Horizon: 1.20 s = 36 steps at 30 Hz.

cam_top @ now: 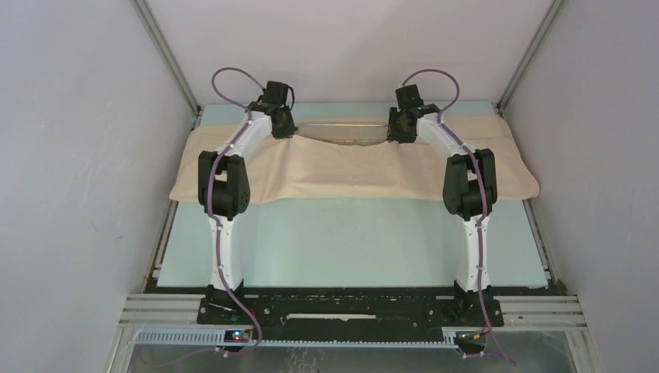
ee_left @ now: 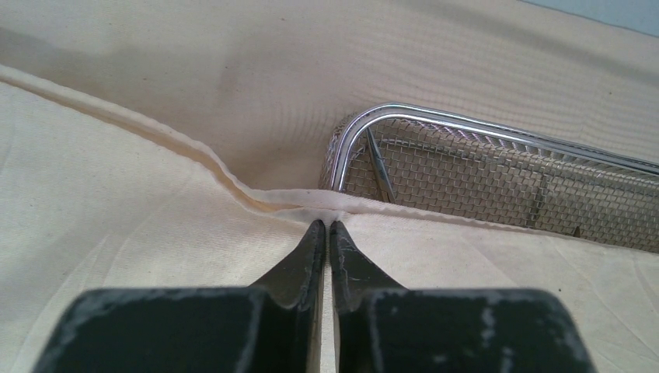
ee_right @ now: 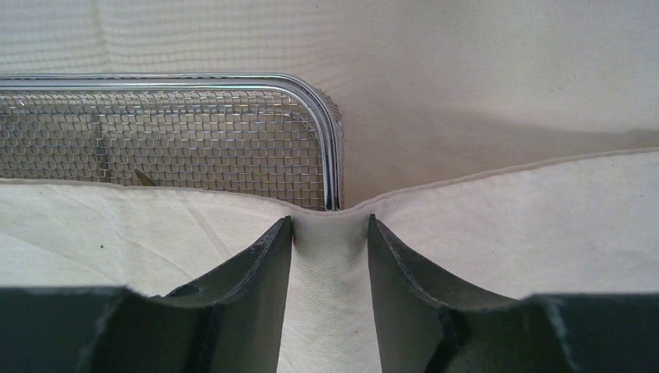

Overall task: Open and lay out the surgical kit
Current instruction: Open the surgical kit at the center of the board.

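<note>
A: Where is the beige cloth wrap (ee_left: 116, 233) gripped?
B: Its hem is pinched by the near-closed left gripper (ee_left: 327, 225) beside the steel mesh tray (ee_left: 466, 175); it is straddled by the parted right gripper (ee_right: 328, 221).

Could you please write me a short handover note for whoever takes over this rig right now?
Left gripper: closed on the hem of the cloth wrap, beside the steel mesh tray.
Right gripper: open, straddling the hem at the tray's other corner.
Done: far side of the tray uncovered.
To do: the near flap still covers the rest of the tray; pull it clear, then lay out the instruments, mostly hidden.
</note>
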Each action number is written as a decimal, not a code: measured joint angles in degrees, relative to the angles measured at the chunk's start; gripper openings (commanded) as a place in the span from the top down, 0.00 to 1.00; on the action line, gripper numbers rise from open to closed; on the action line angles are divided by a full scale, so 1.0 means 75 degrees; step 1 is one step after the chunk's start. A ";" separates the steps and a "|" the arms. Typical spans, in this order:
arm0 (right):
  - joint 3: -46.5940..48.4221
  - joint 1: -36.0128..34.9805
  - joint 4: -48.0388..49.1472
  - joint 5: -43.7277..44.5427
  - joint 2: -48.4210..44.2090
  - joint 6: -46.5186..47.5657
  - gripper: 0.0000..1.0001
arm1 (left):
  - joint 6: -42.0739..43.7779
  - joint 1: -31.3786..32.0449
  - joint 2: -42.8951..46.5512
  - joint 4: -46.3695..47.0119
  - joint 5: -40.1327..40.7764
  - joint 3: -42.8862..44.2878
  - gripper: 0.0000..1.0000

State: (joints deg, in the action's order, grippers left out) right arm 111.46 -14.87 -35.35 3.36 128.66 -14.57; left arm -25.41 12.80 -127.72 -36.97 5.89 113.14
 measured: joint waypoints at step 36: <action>-0.0009 -0.0020 0.0023 0.0146 -0.0297 -0.0009 0.66 | 0.0061 0.0009 0.0157 0.0064 0.0055 -0.0119 1.00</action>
State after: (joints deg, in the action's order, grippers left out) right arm 111.39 -15.03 -35.18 4.45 126.43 -14.63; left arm -24.95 12.86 -126.54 -36.49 6.31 112.25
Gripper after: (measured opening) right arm 0.352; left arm 0.008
